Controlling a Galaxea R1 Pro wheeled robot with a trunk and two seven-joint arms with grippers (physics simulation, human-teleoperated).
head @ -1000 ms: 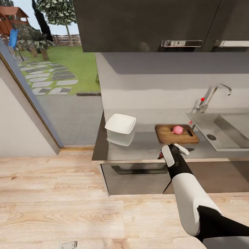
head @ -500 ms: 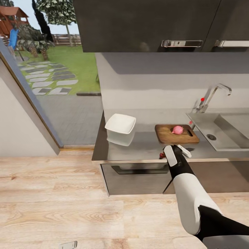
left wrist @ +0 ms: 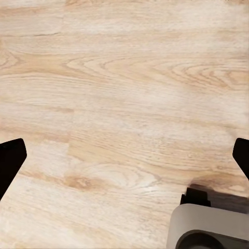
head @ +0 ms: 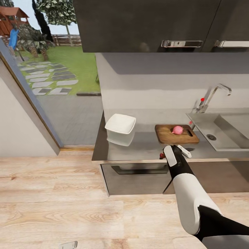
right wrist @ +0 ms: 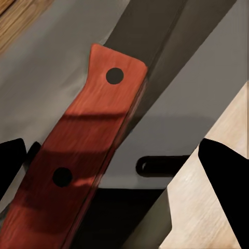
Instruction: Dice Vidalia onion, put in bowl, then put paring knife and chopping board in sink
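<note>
Since a second ago your right hand (head: 184, 150) has edged rightward, fingers spread around the paring knife (right wrist: 85, 150) at the desk (head: 141, 147) edge, holding nothing, poised to grip the handle

Onion: we see a small, round, pinkish-red Vidalia onion (head: 177, 129) sitting on the board, toward its sink end.
Board: we see a rectangular brown wooden chopping board (head: 166, 135) lying flat on the worktop, its slot-shaped handle hole beside the sink.
Knife: we see a paring knife with a red wooden handle (right wrist: 85, 150) bearing two dark rivets, lying flat at the worktop's front edge; its blade is in view.
Bowl: we see a deep white squarish bowl (head: 120, 123), upright, well apart from the board.
Sink: we see a rectangular stainless-steel sink (head: 228, 131) with a round dark drain and an angular tap.
Countertop: we see a smooth grey reflective countertop (head: 145, 147) carrying all these.
</note>
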